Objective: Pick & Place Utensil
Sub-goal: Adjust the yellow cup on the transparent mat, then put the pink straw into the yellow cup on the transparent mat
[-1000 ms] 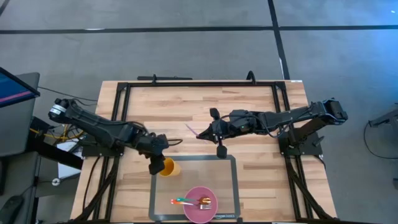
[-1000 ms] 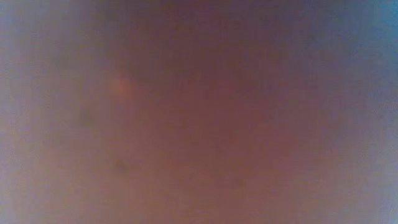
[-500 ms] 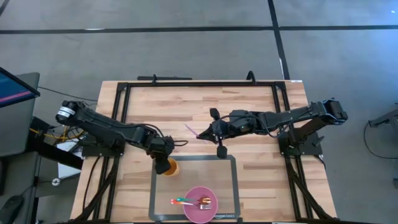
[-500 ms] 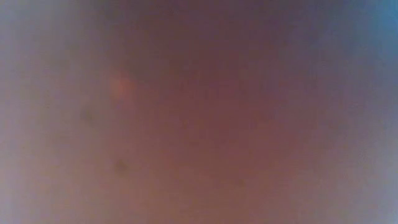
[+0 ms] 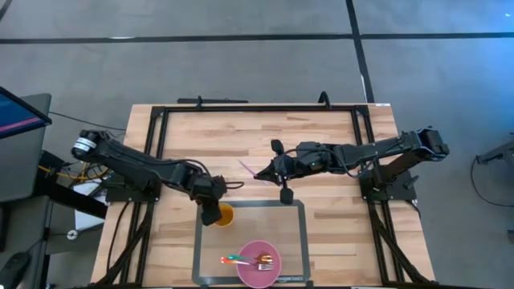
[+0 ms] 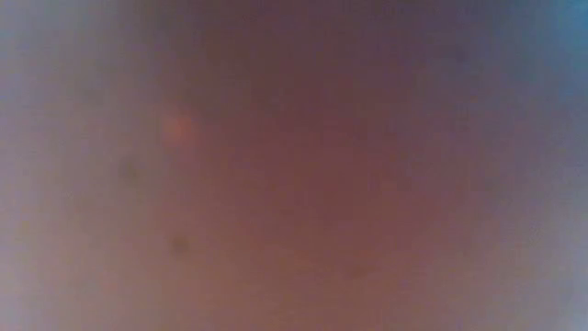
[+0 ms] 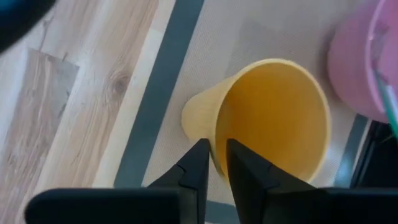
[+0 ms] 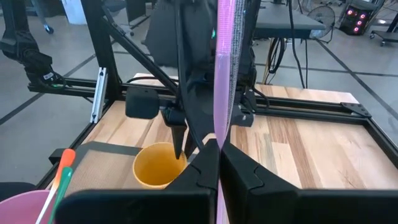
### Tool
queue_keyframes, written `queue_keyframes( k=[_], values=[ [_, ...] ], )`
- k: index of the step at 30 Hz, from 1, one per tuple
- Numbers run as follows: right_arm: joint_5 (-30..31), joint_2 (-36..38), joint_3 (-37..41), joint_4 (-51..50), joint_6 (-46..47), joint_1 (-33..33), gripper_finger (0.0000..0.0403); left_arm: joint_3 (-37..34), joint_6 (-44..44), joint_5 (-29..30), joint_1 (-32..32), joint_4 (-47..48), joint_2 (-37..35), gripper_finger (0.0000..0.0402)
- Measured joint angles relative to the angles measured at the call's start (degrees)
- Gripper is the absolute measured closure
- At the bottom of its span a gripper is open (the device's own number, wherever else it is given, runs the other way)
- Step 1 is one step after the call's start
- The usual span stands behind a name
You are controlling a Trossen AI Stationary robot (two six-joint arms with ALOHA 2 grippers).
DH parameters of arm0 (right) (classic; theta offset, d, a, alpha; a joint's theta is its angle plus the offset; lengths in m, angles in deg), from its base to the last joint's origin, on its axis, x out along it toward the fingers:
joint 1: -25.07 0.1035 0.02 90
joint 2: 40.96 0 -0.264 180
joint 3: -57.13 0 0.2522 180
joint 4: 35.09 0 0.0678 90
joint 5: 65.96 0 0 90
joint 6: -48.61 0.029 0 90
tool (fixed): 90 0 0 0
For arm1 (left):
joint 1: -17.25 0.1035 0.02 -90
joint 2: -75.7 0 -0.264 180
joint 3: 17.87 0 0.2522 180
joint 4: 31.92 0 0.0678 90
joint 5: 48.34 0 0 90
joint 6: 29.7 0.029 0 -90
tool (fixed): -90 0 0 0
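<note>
Left tool (image 7: 212, 163) opening at the rim of the yellow cup (image 7: 273, 115), one finger inside, one outside; cup stands at the mat (image 5: 301, 233) edge. Thin wall, pinch being released: the cup could tip if the arm swings or lifts off-axis.

Right tool (image 8: 217, 149) grasps the pink utensil (image 8: 224, 68), which stands up from between the fingers, held near one end. The cup sits ahead of and below this tool, with the left arm's fingers directly over its mouth.

Risks, as judged: a long lever in a narrow grip may pivot during travel, and the utensil tip may strike the left fingers at the cup.

Pink bowl (image 5: 259, 263) with other utensils lies beyond the cup. Low view shows nothing usable.
</note>
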Motion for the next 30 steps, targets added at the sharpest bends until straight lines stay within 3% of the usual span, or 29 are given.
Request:
queue_keyframes(
  k=[8,17,23,30],
  values=[
    [0.00,0.00,0.00,0.37,0.00,0.00,0.0402,0.00,0.23,0.80,-0.02,-0.95,-5.53,0.0340],
    [0.02,-1.76,-0.09,6.66,-0.03,1.17,0.0402,0.02,10.46,13.98,-0.08,-1.44,-14.13,0.0351],
    [-0.02,-8.30,-0.04,19.54,-4.32,4.31,0.0402,0.02,15.76,23.88,-0.07,-2.61,-16.84,0.0353],
    [-0.02,-19.40,0.15,40.19,-4.17,5.78,0.0402,0.02,18.22,25.94,-0.07,-2.61,-16.96,0.0353]
  ],
)
